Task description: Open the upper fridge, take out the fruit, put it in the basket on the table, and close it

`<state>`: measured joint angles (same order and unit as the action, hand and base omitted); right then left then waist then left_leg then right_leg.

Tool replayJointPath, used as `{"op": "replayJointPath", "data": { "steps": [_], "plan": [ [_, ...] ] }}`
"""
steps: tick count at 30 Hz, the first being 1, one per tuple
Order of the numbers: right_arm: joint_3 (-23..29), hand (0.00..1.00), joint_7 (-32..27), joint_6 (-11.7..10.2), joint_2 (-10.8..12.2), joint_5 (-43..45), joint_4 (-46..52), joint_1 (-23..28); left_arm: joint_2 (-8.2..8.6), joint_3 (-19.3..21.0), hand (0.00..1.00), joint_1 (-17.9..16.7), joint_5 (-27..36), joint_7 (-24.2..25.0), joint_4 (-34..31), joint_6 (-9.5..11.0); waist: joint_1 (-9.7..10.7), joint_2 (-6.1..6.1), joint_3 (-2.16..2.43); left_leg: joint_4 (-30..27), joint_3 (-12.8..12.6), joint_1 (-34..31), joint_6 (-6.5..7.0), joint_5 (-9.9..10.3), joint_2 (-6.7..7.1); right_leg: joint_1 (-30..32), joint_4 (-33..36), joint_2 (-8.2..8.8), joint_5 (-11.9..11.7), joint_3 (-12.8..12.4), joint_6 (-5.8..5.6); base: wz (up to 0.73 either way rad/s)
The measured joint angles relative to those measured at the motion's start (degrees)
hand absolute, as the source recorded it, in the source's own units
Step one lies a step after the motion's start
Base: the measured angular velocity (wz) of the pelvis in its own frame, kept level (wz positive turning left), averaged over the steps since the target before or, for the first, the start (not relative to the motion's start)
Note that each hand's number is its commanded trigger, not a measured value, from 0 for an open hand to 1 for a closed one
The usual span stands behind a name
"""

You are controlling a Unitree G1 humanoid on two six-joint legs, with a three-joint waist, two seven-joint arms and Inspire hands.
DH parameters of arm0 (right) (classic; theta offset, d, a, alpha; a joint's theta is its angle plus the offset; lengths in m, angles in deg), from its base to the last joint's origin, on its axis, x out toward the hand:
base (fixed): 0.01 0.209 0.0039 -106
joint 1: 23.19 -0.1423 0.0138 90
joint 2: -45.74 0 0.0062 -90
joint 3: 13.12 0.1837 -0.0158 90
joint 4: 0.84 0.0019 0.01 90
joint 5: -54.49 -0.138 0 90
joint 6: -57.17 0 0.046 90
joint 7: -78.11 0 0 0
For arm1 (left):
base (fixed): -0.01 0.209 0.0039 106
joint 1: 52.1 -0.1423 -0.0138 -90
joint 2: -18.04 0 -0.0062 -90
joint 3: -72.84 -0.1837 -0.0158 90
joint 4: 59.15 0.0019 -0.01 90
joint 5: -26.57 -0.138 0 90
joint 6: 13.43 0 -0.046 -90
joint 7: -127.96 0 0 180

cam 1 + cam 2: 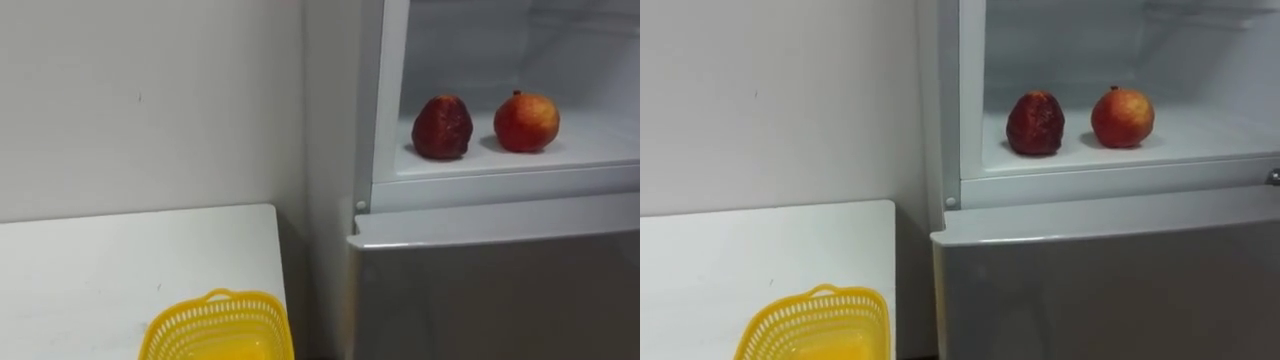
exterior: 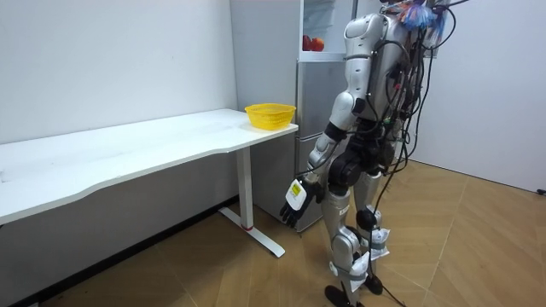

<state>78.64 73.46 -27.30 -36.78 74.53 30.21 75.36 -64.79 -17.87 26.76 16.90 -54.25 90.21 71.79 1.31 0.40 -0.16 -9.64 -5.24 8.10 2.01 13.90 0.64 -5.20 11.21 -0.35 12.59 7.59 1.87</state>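
Beside the white counter [image 2: 171, 136] my left robot hand [image 2: 299, 198] hangs low, spread or closed I cannot tell, while the dark red fruit [image 1: 442, 127] and the red-yellow fruit [image 1: 526, 121] sit on the upper fridge shelf [image 1: 600, 142], well above and rightward.

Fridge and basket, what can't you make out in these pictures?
Yellow basket: the eye views' bottom edge cuts off its near side, so its contents stay unclear.
Upper fridge compartment: cut off by the top and right edges of the eye views.
Two fruits: too small in the room view to identify.
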Motion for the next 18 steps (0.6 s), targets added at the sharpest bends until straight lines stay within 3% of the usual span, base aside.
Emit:
{"op": "replayJointPath", "data": {
  "steps": [6, 9, 14, 18],
  "plan": [
    [-0.02, 0.00, -2.82, -5.15, 1.33, -5.50, 9.95, 1.12, 0.28, -0.16, 0.00, 0.13, 0.40, -0.86, -0.90, 1.67, 0.18, -0.09, 0.18, -0.01, -0.99, -0.13, 0.01, -0.02, -0.26, 0.35, 0.35, -0.18, -0.26, -0.53, 0.13, -0.06],
    [-0.51, 0.00, -3.11, -6.07, 1.59, -6.22, 15.92, 3.16, 0.49, -0.15, 0.00, 0.10, 0.33, -1.19, -0.97, 2.98, 0.21, -0.29, 0.31, 0.07, -1.19, 0.08, 0.01, -0.02, -0.24, 0.35, 0.34, -0.20, -0.26, -0.95, 0.12, -0.06],
    [-0.53, 0.00, -4.62, -7.24, 1.76, -5.67, 23.97, 5.08, 0.71, -0.05, 0.00, 0.60, 0.39, -1.41, -1.06, 3.49, 0.52, -0.25, 0.44, 0.08, -2.25, 0.01, 0.01, -0.03, -0.30, 1.32, 0.57, -0.26, -0.25, -1.67, 0.11, -0.09],
    [-0.96, 0.00, -4.75, -7.15, 1.72, -6.27, 41.79, 9.86, 0.63, -0.11, 0.00, 0.32, 0.60, -1.18, -2.13, 3.51, 0.81, -0.25, 0.56, 0.16, -2.69, -0.58, 0.01, -0.04, -0.63, 2.30, 0.89, -0.77, -0.86, -2.92, 0.32, -0.18]
  ]
}}
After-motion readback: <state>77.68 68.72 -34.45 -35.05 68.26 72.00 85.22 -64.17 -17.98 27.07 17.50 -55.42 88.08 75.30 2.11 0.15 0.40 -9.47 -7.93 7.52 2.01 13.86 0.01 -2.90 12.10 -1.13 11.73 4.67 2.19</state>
